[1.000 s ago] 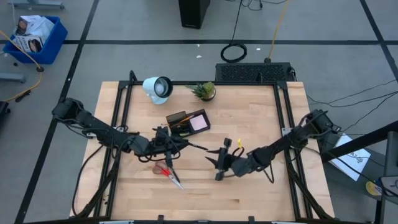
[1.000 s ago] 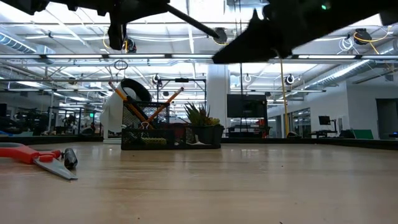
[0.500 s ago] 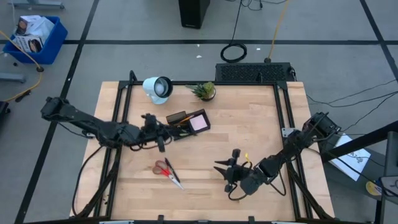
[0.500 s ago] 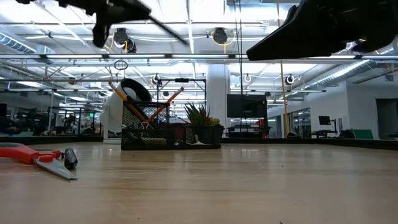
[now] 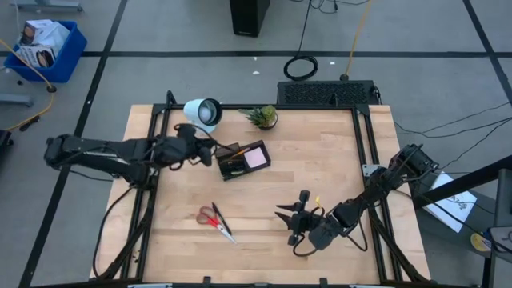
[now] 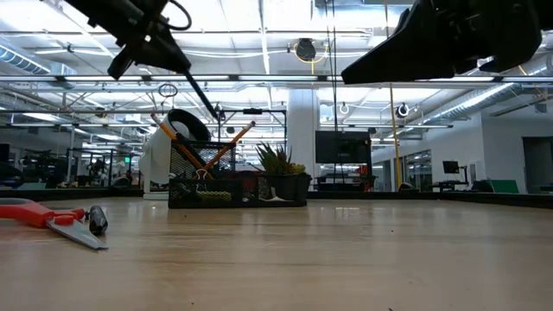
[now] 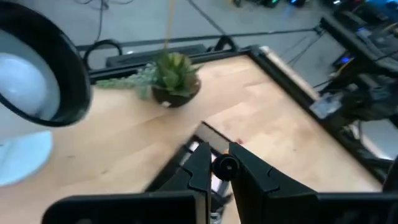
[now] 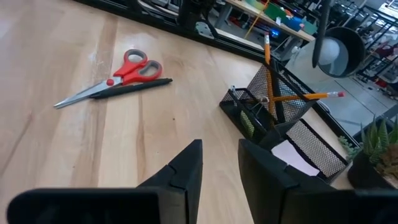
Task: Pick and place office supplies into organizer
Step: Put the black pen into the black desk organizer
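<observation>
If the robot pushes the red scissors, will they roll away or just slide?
Probably slide: the red scissors lie flat on the wooden table. They look stiff. The black pen touching them seems round, so it might roll.

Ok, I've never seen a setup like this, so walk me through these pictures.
These are two robot arms at a wooden table, filmed by four cameras: one overhead, one at table height, and one on each wrist.

On the table are a black mesh organizer holding pencils and a pink pad, red scissors with a dark pen beside them, a white lamp and a small plant.

The left pincer is shut on a thin black pen, raised and pointing down toward the organizer. The right pincer is open and empty, above the table's near right part.
</observation>
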### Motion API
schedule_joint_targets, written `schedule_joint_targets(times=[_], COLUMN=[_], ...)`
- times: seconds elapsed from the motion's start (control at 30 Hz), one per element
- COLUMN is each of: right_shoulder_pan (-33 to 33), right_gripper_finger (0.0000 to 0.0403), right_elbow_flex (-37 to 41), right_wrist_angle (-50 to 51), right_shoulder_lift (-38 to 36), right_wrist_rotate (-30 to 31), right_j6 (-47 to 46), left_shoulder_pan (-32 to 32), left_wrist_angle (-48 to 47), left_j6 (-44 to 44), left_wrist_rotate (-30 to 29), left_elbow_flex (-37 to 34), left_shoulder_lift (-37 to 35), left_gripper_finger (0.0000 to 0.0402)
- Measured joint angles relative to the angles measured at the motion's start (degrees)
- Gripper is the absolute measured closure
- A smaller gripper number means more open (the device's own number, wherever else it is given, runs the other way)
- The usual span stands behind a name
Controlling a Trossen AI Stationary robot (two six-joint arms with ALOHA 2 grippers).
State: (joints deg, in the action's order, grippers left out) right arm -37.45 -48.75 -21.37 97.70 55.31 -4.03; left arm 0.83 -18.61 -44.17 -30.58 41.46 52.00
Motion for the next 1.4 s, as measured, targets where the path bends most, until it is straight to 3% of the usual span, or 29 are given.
schedule_joint_targets(times=[0.2,0.37,0.67,1.0,1.13,1.4], right_shoulder_pan=[0.6,0.7,0.7,0.7,0.7,0.7], right_gripper_finger=[0.0308,0.0308,0.0310,0.0312,0.0312,0.0312], right_elbow_flex=[0.0,0.0,0.1,8.2,10.6,11.3], right_wrist_angle=[0.0,0.0,0.2,-14.0,-20.0,-22.1], right_shoulder_lift=[0.0,0.0,0.0,0.0,0.1,0.1], right_wrist_rotate=[0.0,0.0,-0.1,0.0,0.0,0.0], right_j6=[-0.2,-1.7,-1.8,-1.8,-1.7,-1.3], left_shoulder_pan=[-4.2,-5.9,-8.6,-9.3,-9.3,-9.3], left_wrist_angle=[-1.7,-5.9,-4.1,2.6,3.3,2.2], left_j6=[3.1,2.0,2.2,2.3,4.0,4.5], left_wrist_rotate=[5.0,5.2,6.5,12.8,13.6,14.6], left_elbow_flex=[3.5,4.2,4.2,4.3,4.2,4.2], left_shoulder_lift=[3.4,8.4,17.1,23.3,23.4,23.3], left_gripper_finger=[0.0360,0.0360,0.0360,0.0358,0.0325,0.0211])
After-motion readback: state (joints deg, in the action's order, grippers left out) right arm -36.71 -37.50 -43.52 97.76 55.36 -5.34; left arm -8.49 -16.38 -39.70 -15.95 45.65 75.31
